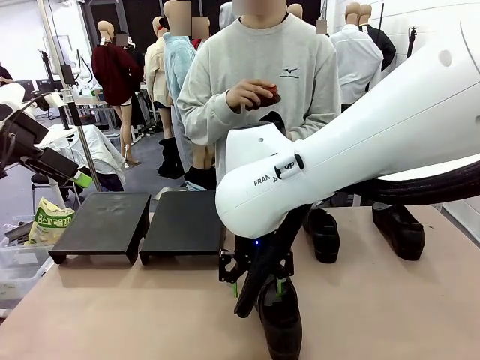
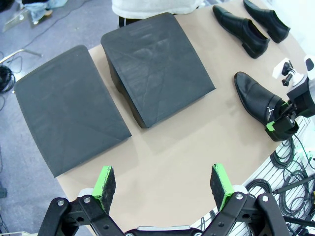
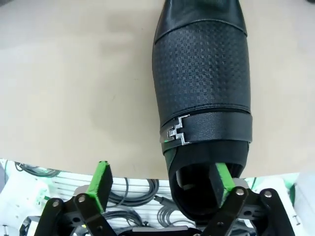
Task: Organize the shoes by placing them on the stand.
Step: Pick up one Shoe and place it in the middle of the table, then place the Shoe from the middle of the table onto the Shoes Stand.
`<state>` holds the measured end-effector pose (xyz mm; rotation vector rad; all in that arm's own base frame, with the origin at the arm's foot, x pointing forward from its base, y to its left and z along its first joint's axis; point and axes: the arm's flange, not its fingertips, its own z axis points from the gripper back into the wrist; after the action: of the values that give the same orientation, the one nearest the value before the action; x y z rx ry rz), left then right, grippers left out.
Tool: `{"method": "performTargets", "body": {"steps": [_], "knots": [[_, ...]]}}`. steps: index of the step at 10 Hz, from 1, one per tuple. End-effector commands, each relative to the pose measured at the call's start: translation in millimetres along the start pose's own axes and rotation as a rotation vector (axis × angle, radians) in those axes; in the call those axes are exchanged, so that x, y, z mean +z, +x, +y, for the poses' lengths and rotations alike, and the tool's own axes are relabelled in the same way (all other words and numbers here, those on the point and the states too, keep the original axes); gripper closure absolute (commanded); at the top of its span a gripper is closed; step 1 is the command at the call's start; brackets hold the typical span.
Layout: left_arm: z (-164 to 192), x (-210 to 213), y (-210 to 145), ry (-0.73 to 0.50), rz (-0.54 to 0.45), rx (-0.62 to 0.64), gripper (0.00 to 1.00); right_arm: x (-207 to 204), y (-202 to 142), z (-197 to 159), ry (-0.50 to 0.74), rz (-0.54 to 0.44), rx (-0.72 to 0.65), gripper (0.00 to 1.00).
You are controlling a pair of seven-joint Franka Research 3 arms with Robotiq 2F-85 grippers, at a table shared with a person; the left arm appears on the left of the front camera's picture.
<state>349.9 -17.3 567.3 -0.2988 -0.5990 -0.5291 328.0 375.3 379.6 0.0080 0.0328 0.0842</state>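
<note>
A black shoe (image 3: 202, 73) with a silver buckle lies on the table by its near edge, also seen as a shoe (image 1: 281, 319) (image 2: 256, 96). My right gripper (image 3: 162, 172) (image 1: 259, 289) is open at its heel. One finger sits inside the shoe's opening, the other stands apart beside it. Two more shoes (image 1: 324, 234) (image 1: 400, 230) rest at the far right of the table. The stand is two black risers (image 1: 101, 225) (image 1: 184, 223), both with bare tops. My left gripper (image 2: 165, 182) hangs open and holds nothing, above the table in front of the risers (image 2: 69, 108) (image 2: 157, 64).
A person in a grey sweatshirt (image 1: 262, 67) stands at the far side and holds a small dark-red object in one hand (image 1: 251, 94). Cables (image 3: 133, 196) hang below the table's near edge. Bare tabletop (image 1: 112, 307) spreads in front of the risers.
</note>
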Motion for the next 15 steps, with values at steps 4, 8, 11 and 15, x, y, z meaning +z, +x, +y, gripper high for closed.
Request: {"method": "performTargets", "body": {"steps": [4,8,11,15], "knots": [[2,1,0,-0.009,-0.003,0.000,0.00,-2,-2,-1,-0.004,0.002,0.004,0.00],[2,1,0,-0.009,-0.003,0.000,0.00,-2,-2,-1,-0.004,0.002,0.004,0.00],[2,1,0,-0.009,-0.003,0.000,0.00,63,-7,-26,-0.005,-0.138,0.055,0.00],[2,1,0,-0.009,-0.003,0.000,0.00,105,6,-120,-0.092,-0.117,0.088,0.00]]}}
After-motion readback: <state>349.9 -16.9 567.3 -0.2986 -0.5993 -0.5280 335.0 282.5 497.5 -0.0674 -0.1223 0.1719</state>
